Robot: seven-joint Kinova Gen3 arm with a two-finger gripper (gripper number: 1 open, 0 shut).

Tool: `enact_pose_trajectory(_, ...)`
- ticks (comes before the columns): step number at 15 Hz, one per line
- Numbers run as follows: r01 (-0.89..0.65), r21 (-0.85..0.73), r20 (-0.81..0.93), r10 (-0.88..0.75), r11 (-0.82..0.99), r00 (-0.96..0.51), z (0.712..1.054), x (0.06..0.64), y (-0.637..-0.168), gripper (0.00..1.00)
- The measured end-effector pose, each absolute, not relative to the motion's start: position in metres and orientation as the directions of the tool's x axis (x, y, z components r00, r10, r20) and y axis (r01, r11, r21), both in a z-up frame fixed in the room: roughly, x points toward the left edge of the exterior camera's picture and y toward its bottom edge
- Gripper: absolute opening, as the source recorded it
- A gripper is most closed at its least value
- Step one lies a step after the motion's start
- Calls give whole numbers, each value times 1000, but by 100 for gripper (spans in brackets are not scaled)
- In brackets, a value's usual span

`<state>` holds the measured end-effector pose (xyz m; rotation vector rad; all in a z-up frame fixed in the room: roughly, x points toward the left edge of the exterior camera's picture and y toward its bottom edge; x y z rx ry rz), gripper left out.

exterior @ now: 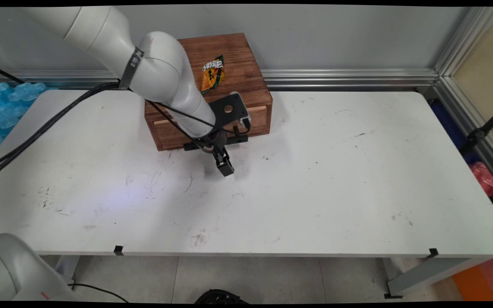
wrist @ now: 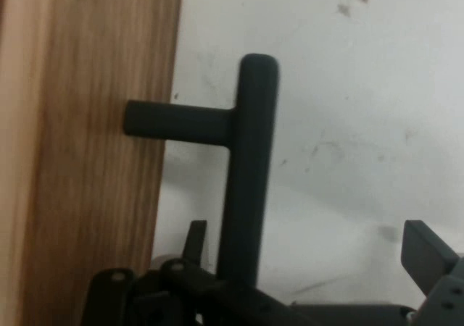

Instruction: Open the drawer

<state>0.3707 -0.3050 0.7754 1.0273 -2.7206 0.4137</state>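
- Gripper point(exterior: 225, 166) low over the table point(exterior: 336, 179), just in front of the wooden box point(exterior: 238, 72), near the middle of its front face.
- Fingers spread wide: in the hand view one finger point(wrist: 194, 240) stands on the box side of the handle point(wrist: 250, 174) and the other point(wrist: 428, 257) well off on the far side, over bare table. Neither finger is seen touching the bar.
- Handle: dark bar on a short post that enters the drawer front point(exterior: 257, 119). In the hand view the bar's long axis runs across the gripper's line of sight, parallel to the wood face; the post sticks out square to that face, toward open table.
- Bar's free end shows clear of the wood, with a gap of table between bar and drawer front.
- Drawer front sits about flush with the box; whether fully closed, cannot tell.
- Snack packet point(exterior: 212, 73), orange and green, lies on the box top behind the gripper, long axis slanted across the lid.
- Open room: wide bare table to the gripper's front and either side; the near table edge is well away. The box blocks the back.
- Black cables point(exterior: 49, 124) trail from the arm out to the left.
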Motion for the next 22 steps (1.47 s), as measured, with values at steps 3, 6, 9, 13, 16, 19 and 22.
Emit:
enact_pose_trajectory(3, -668, -171, 281, -614, 724, -738, 774, 369, -301, 100)
enact_pose_trajectory(6, -663, -154, 277, -613, 732, -740, 772, 367, -295, 100)
enact_pose_trajectory(9, -659, -139, 273, -611, 739, -743, 771, 365, -288, 100)
enact_pose_trajectory(13, -652, -123, 272, -607, 748, -747, 770, 361, -280, 100)
enact_pose_trajectory(16, -648, -112, 273, -603, 754, -749, 770, 358, -272, 100)
enact_pose_trajectory(19, -642, -101, 276, -599, 760, -752, 772, 354, -263, 100)
enact_pose_trajectory(22, -636, -91, 279, -593, 766, -755, 774, 352, -254, 100)
